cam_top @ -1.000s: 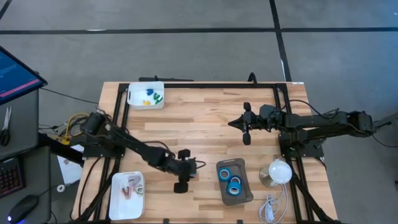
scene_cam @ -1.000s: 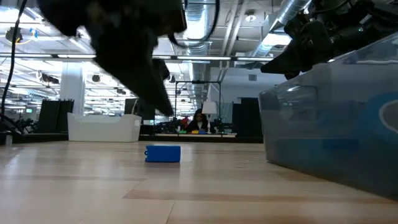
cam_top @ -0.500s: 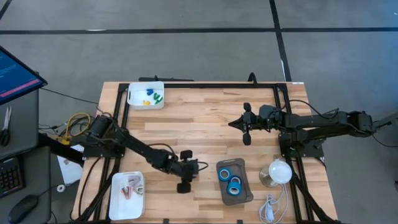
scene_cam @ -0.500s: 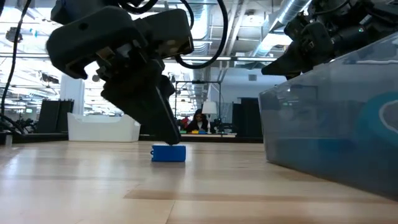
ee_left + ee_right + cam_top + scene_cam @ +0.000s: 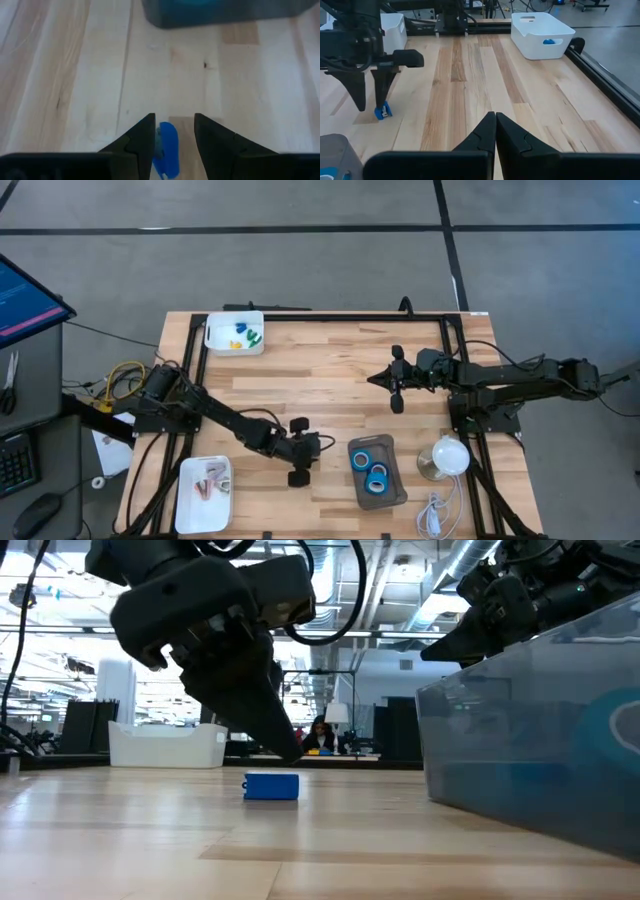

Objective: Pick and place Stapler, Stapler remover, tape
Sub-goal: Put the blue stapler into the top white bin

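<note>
One small bright blue block lies on the table near the middle, left of a grey bin. Blue rolls of tape lie in that bin. My left gripper hangs open just above the loose block, slanting down toward the bin. The block shows between the fingers, close to one of them. In the low view the fingertip stands clear of the block. My right gripper is shut and waits over the table, just right of its middle. I cannot pick out a stapler or a stapler remover.
A white tray at the far left corner holds small blue, yellow and green pieces. A second white tray at the near left holds pinkish pieces. A white lamp and its cable lie right of the grey bin.
My left gripper has come down over the blue block and edged toward the table's right edge, staying open. The block has shifted a little toward the right along the table.
</note>
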